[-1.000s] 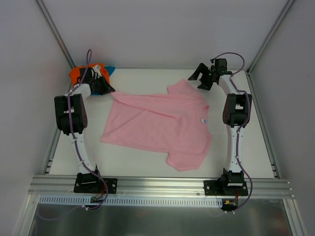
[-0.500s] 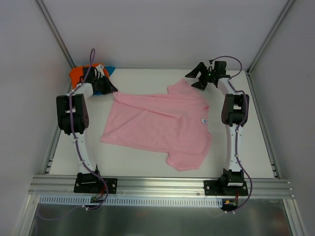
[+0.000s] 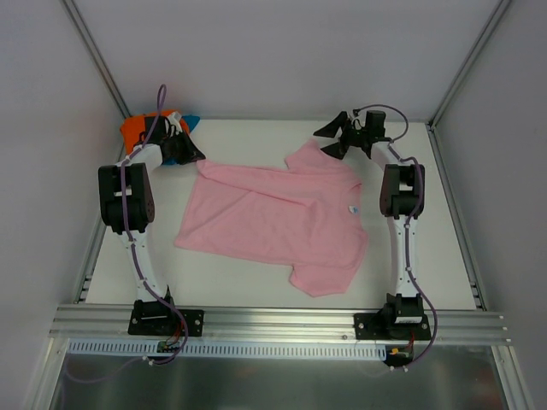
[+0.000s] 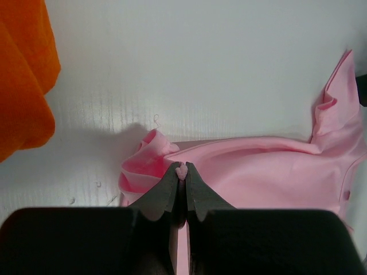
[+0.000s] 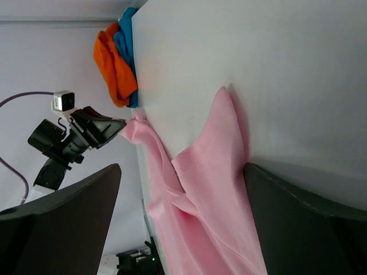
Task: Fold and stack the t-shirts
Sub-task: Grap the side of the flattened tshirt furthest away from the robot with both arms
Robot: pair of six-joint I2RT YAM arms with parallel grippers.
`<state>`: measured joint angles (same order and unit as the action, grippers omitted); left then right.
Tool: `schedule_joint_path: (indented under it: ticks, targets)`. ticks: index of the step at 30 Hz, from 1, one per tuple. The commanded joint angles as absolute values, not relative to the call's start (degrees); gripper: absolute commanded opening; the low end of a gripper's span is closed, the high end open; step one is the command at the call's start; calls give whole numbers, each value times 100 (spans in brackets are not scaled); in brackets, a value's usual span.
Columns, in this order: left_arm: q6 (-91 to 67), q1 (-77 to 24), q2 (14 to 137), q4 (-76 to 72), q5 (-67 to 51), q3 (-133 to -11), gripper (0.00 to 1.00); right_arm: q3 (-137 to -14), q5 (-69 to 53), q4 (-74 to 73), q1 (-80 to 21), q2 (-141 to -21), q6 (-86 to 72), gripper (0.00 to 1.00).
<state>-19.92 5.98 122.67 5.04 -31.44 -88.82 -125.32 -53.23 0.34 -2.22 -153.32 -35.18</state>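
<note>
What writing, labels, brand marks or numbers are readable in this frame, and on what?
No text is readable in any view.
White neck tag on the pink t-shirt: too small to read.
The orange t-shirt, teal-blue t-shirt and table: no print visible.

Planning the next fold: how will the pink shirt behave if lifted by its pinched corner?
Probably floppy: the pink shirt bunches into folds where the left gripper pinches it. Lifted there, it would likely drape and drag, not hold shape. It looks thin, so probably light.
</note>
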Motion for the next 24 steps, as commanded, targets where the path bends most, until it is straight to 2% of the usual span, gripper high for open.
schedule_joint_path:
  ticks: [1, 4, 5, 7, 8, 11, 19, 24]
  targets:
    - [-1863, 536, 11909, 483, -3243, -9035, 0, -12305, -5739, 202, -396, -15557, -3867, 94]
    - [-1846, 536, 11883, 466, -3234, -9000, 0, -12261, -5748, 132, -396, -15583, -3823, 70]
    - [-1837, 536, 11892, 475, -3226, -9000, 0, -12261, -5739, 97, -396, -15583, -3823, 49]
    - [-1837, 545, 11874, 475, -3234, -9009, 0, -12261, -5730, 26, -378, -15609, -3779, 36]
    - [-1837, 536, 11883, 475, -3234, -9017, 0, -12269, -5722, 26, -387, -15618, -3762, 23]
    - [-1837, 527, 11874, 483, -3234, -9035, 0, -12252, -5625, -228, -378, -15574, -3613, 1]
    - [-1811, 527, 11883, 492, -3252, -9035, 0, -11813, -4949, -615, -255, -15030, -2919, 1]
    - [-1802, 527, 11830, 475, -3296, -9000, 0, -10822, -4247, -35, -114, -14055, -2637, 0]
